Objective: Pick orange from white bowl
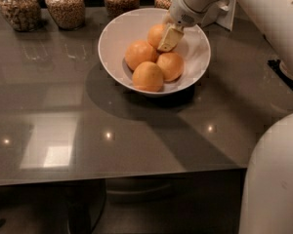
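Observation:
The white bowl (113,35) stands at the back middle of the grey table. Several oranges lie in it: one at the back (155,33), one at the left (139,54), one at the right (171,66) and one at the front (147,76). My gripper (167,42) reaches down into the bowl from the upper right. Its cream tip sits against the right side of the back orange and partly hides it. The orange rests in the bowl among the others.
Several glass jars of grain (66,5) stand in a row along the table's back edge. A white card holder (227,11) stands behind the bowl on the right. My white body (276,179) fills the lower right. The table's front edge (112,177) runs across the lower view.

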`<state>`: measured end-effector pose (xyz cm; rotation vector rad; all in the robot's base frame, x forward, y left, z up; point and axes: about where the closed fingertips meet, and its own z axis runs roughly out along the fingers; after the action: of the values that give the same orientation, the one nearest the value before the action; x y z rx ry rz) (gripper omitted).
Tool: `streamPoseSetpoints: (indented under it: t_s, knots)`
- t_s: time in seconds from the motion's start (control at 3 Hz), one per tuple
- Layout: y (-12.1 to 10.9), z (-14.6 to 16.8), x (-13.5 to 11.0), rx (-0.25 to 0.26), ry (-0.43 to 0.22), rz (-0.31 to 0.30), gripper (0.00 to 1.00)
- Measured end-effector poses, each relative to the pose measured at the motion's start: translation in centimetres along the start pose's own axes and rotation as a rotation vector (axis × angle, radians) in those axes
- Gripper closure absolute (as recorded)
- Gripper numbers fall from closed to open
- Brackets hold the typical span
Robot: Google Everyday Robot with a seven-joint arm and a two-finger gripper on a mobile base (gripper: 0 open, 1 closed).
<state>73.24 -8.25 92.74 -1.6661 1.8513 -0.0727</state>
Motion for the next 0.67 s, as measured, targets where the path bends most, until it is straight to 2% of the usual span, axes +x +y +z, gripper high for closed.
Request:
streamPoseSetpoints:
  t_s: [0.33,0.67]
  knots:
    - [0.07,0.02,0.18,-0.022,-0.011,0.014,1.0]
    - [-0.02,-0.14,0.1,-0.022,-0.012,0.014,1.0]
